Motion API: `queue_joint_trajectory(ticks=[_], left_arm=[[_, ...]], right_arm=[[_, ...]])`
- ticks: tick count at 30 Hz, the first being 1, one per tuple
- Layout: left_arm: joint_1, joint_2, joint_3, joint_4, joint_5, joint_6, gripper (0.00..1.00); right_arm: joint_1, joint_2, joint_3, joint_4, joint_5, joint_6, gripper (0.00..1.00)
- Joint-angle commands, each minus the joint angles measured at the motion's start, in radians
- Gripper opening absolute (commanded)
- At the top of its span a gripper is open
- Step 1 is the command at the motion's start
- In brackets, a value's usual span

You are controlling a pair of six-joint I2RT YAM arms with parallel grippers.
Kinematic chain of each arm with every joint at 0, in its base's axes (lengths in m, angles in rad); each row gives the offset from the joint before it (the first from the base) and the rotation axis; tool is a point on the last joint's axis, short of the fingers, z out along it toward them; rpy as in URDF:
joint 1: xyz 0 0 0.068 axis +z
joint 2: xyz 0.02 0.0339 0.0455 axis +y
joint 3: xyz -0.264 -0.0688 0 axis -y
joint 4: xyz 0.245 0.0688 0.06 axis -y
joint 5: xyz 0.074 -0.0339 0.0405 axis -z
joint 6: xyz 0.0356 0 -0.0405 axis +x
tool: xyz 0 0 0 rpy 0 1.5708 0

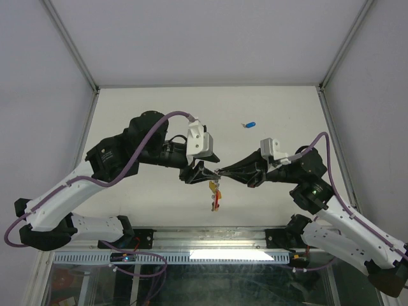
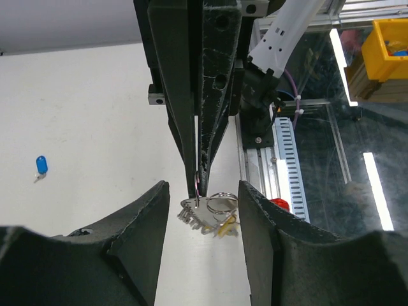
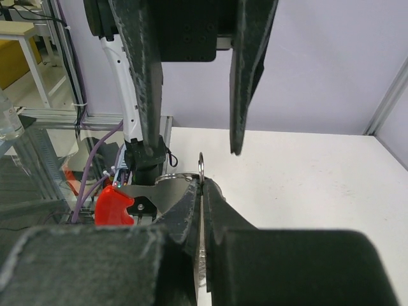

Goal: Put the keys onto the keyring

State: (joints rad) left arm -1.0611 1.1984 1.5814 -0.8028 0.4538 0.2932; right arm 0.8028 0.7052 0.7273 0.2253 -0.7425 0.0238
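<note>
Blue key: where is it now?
In the top view the blue key lies alone on the table, right of centre, on the far side of the keyring and well apart from it.

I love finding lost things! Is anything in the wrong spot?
Yes. One blue key lies alone on the table, away from the keyring that the right end effector pinches, where the other keys hang.
</note>
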Motion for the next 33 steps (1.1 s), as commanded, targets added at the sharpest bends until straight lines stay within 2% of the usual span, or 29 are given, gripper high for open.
queue_joint_trajectory(ticks=[1, 18, 27, 33], left_arm=[[-0.005, -0.054, -0.026, 0.107, 0.066, -0.034, 0.46], [-0.005, -0.089, -0.083, 0.202, 0.019, -0.079, 0.46], [-0.005, -0.100, -0.116, 0.272, 0.052, -0.115, 0.37], [-0.005, -0.094, -0.129, 0.272, 0.065, -0.115, 0.35]], right_arm=[[0.002, -0.023, 0.004, 0.105, 0.046, 0.038, 0.00], [0.003, -0.056, -0.020, 0.218, 0.037, 0.095, 0.00], [0.005, -0.051, -0.029, 0.263, 0.031, 0.114, 0.00], [0.005, -0.062, -0.037, 0.285, 0.041, 0.123, 0.00]])
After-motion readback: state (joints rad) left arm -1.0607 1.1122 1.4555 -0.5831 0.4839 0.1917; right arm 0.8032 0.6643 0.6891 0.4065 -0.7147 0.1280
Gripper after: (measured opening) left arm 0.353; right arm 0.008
